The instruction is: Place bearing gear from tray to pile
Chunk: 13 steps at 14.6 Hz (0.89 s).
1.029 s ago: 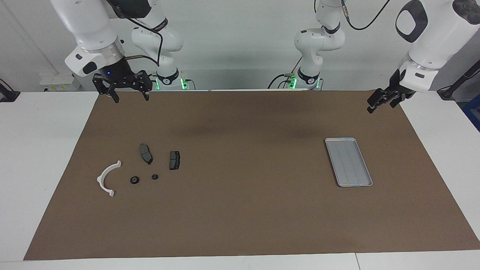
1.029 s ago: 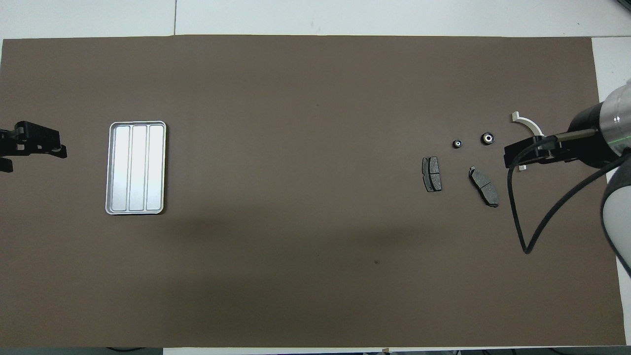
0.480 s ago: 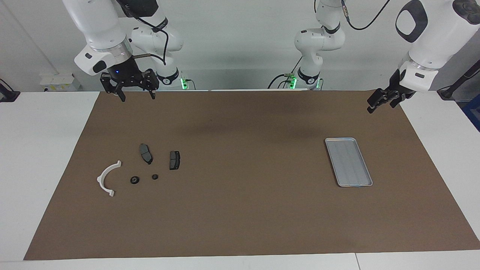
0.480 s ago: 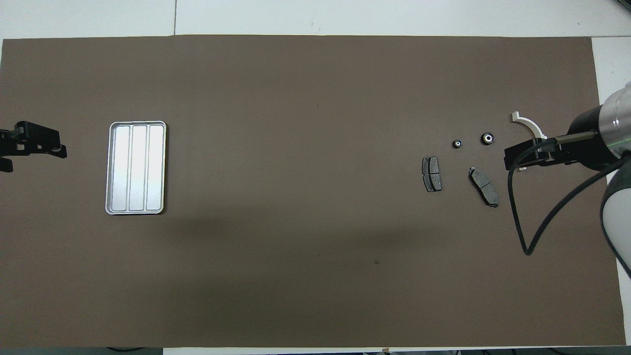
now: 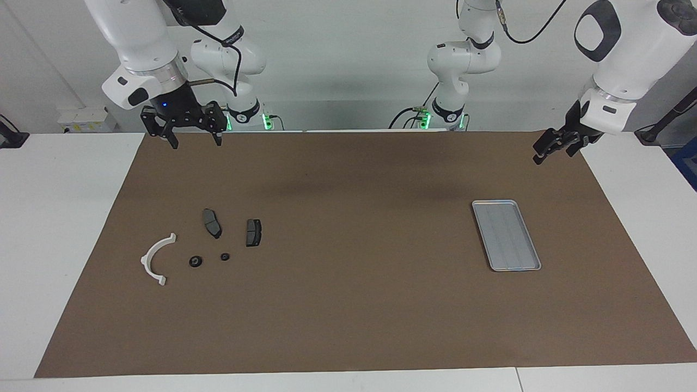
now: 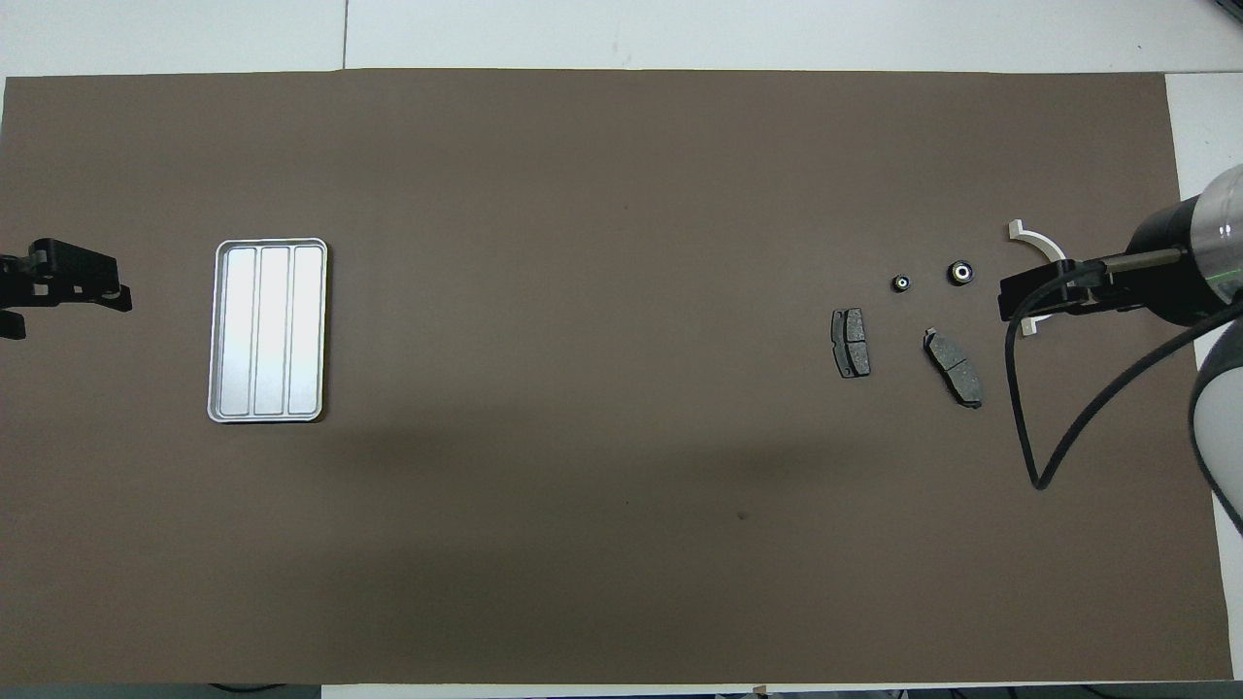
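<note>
1. Right gripper (image 5: 192, 140), fingers spread, holding nothing, now almost still; left gripper (image 5: 551, 148) unmoved, likewise spread, waiting.
2. Two bearing gears (image 5: 196, 262) beside pile (image 5: 157, 258); tray (image 5: 506, 235) bare.
3. Brown mat (image 5: 348, 305), white table (image 5: 49, 218), white wall (image 5: 348, 54).

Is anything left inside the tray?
Nothing: the tray shows only its bare ridged floor, and none of it is covered. Two small round bearing gears lie in the pile by the white bracket.
</note>
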{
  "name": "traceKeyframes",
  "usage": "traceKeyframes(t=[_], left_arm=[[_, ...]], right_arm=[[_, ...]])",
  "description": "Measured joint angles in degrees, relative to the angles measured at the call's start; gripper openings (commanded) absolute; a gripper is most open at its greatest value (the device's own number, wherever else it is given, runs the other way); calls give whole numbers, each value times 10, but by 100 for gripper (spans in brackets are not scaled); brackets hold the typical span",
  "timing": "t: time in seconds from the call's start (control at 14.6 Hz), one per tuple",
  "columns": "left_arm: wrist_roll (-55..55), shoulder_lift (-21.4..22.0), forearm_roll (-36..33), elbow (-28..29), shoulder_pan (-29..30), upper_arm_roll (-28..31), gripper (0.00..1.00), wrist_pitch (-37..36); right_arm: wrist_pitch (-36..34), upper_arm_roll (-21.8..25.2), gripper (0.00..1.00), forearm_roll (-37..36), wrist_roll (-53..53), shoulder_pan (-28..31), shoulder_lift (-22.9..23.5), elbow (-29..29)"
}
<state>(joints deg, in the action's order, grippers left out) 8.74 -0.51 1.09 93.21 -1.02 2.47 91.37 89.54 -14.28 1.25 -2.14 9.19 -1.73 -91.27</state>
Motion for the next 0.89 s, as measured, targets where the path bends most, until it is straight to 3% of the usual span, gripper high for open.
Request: traceKeyframes(t=[0.41,0.69,0.89], left_arm=[[0,0,0,0,0,0,100,0],[0,0,0,0,0,0,100,0],[0,0,0,0,0,0,100,0]], right_arm=[[0,6,100,0,0,-7,0,-2],[4,87,100,0,0,-81,0,-3],[4,106,100,0,0,-88,0,-3]])
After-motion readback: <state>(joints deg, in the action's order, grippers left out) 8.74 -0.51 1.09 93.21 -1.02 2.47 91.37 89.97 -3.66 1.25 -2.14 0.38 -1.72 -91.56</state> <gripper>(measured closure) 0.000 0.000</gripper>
